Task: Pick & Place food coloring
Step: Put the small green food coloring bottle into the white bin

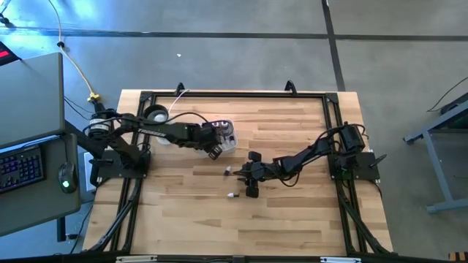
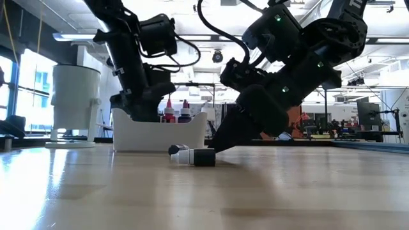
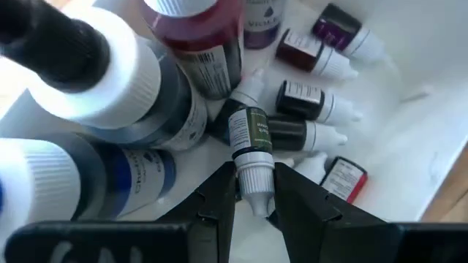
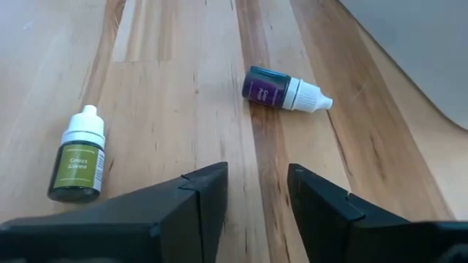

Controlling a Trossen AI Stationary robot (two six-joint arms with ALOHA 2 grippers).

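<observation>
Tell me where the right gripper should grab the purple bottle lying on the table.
Take the purple bottle across its round body, coming straight down from above. It lies flat on the table with its white cap tapering to a thin tip, so the wider body likely gives the surer hold. The open right gripper hovers short of it.

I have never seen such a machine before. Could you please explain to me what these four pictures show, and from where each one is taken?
It is a robot with two dark arms at a wooden table. One picture looks down from above, one looks level across the table, and one comes from a camera on each wrist.

The left gripper is over the white tray of food coloring bottles. Its fingers are closed on the white cap of a dark green bottle.

The right gripper is open and low over the bare wood, holding nothing. Two bottles lie on the table before it: a green one and a purple one. A white lamp stands beside the tray.
</observation>
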